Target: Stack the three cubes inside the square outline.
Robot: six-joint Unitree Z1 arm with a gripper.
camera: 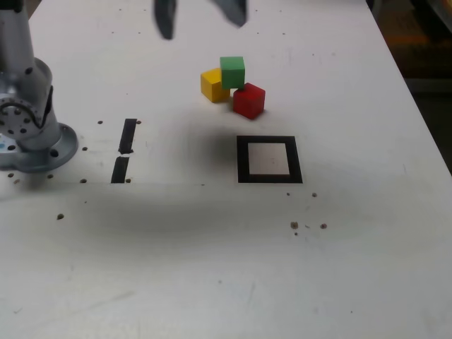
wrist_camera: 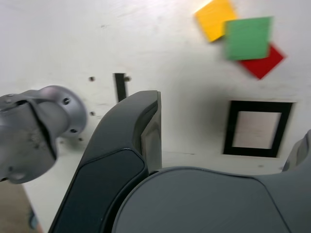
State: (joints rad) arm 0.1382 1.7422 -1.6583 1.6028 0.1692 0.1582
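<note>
While the green cube [camera: 232, 73] perches across the yellow cube [camera: 215, 85] and the red cube [camera: 249, 101], both angled on the tabletop [camera: 162, 282], the square outline [camera: 269, 159], black around white, lies in front, no side clearly longer. The gripper [wrist_camera: 224, 145] gapes wide. Two black strips [camera: 123, 152] run lengthwise toward the exterior camera.

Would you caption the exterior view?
Open gripper above the table, green cube atop yellow and red, outline empty.

We see two short black tape strips [camera: 128, 135] lying end to end on the white table [camera: 176, 261], itself their backdrop.
</note>
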